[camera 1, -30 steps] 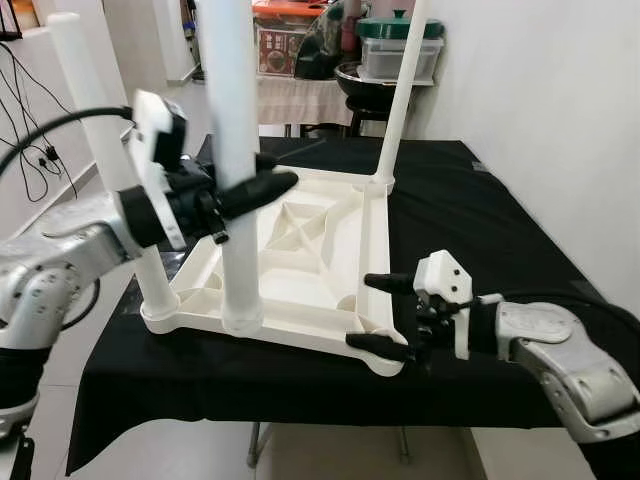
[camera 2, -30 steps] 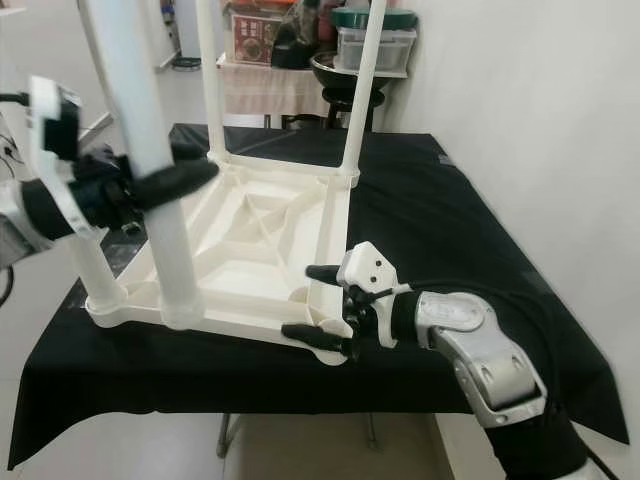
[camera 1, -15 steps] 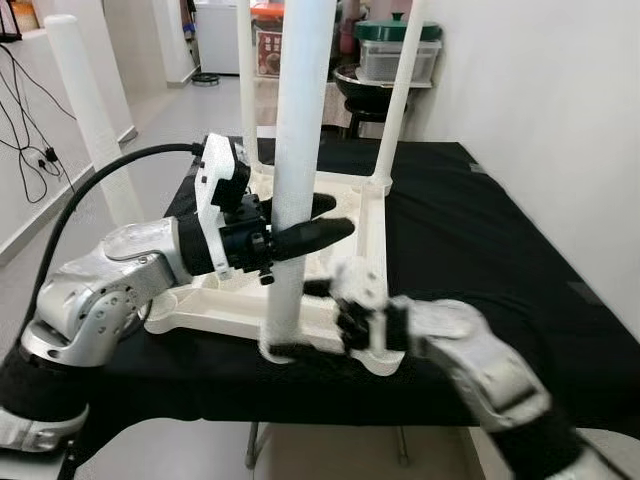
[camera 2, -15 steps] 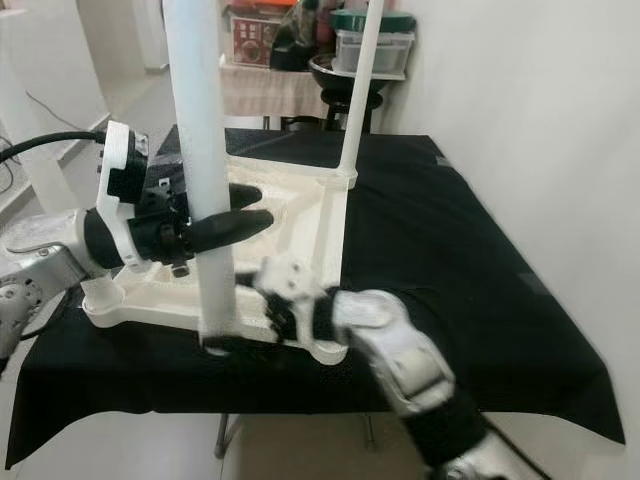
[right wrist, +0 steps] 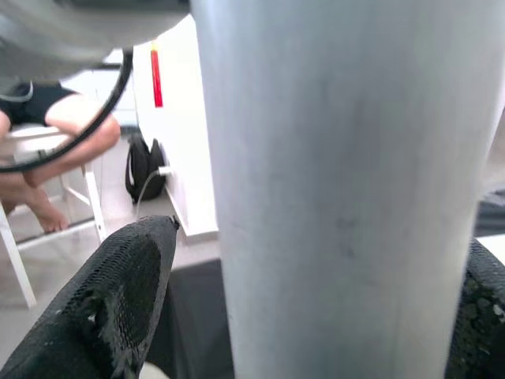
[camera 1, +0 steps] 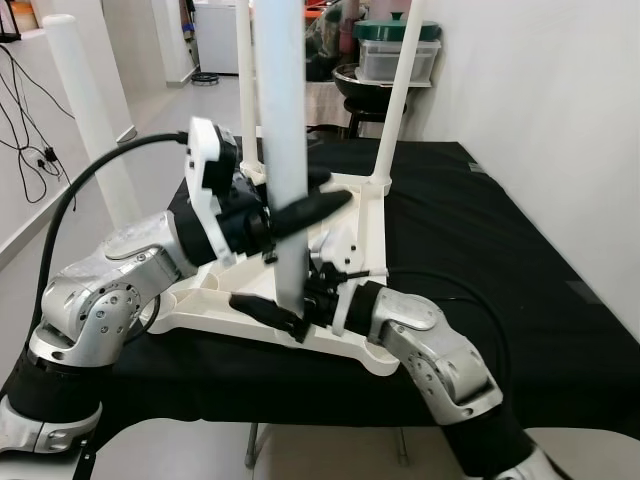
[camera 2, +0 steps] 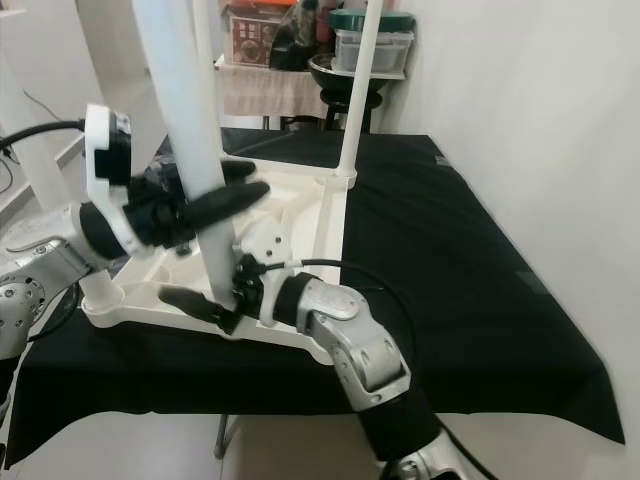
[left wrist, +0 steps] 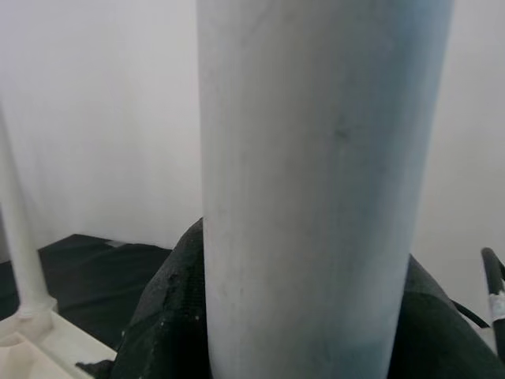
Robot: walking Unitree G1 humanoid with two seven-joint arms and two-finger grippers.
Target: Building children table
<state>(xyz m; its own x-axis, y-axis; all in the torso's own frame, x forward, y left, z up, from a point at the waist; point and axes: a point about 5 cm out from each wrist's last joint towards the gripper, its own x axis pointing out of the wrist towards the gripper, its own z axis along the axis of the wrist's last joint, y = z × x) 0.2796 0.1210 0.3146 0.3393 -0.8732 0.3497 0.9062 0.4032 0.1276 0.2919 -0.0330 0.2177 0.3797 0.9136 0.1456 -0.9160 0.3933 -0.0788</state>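
The white children's table point(camera 1: 352, 215) lies upside down on the black cloth, with three white legs standing up from its corners. A fourth white leg point(camera 1: 282, 120) stands upright over the near rim, and my left gripper point(camera 1: 295, 212) is shut on its middle. The left wrist view has this leg point(left wrist: 316, 189) pressed between both black fingers point(left wrist: 170, 316). My right gripper point(camera 1: 290, 300) reaches in from the right at the leg's foot, open, one finger on each side. In the right wrist view one finger point(right wrist: 118, 300) stands a little apart from the leg point(right wrist: 347, 181). The leg's lower end is hidden behind the fingers.
The black-clothed work table point(camera 1: 470, 230) runs along a white wall on the right. Behind it a second table carries lidded containers point(camera 1: 400, 50) and a pot. Cables point(camera 1: 25, 110) hang at the far left. A seated person's legs point(right wrist: 47, 134) show in the right wrist view.
My left gripper carried the leg to the right along the near rim. My right gripper left the near right corner, swung left and now brackets the leg's foot.
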